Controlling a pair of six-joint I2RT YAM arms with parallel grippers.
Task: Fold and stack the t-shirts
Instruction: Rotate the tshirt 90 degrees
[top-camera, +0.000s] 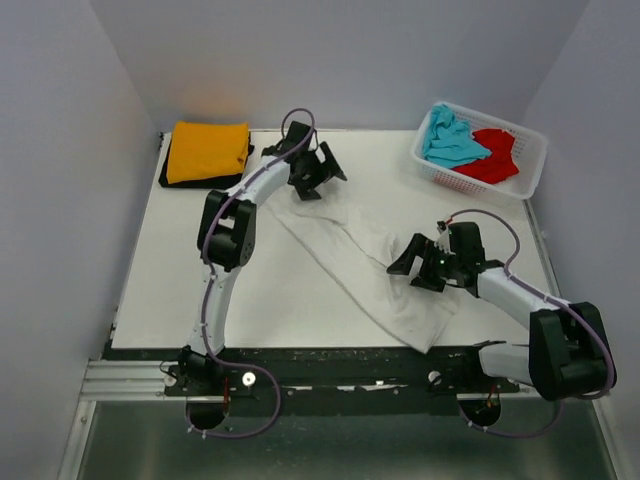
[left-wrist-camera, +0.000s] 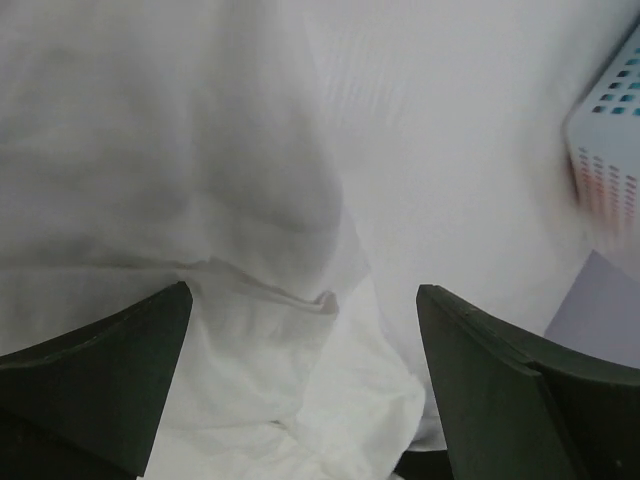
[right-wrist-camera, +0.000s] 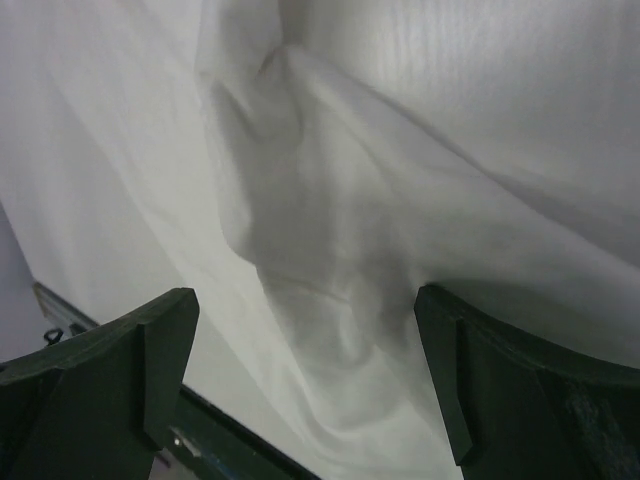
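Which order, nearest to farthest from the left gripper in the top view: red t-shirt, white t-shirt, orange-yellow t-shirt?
1. white t-shirt, directly beneath it, spread across the table's middle.
2. orange-yellow t-shirt, folded at the far left corner.
3. red t-shirt, in the basket at the far right.

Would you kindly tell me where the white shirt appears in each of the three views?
Top external: the white shirt stretches diagonally across the middle, from far left toward near right.
Left wrist: it fills the left and bottom of the picture.
Right wrist: it fills most of the picture.
Landmark: the basket at far right also shows at the left wrist view's right edge; the right wrist view misses it.
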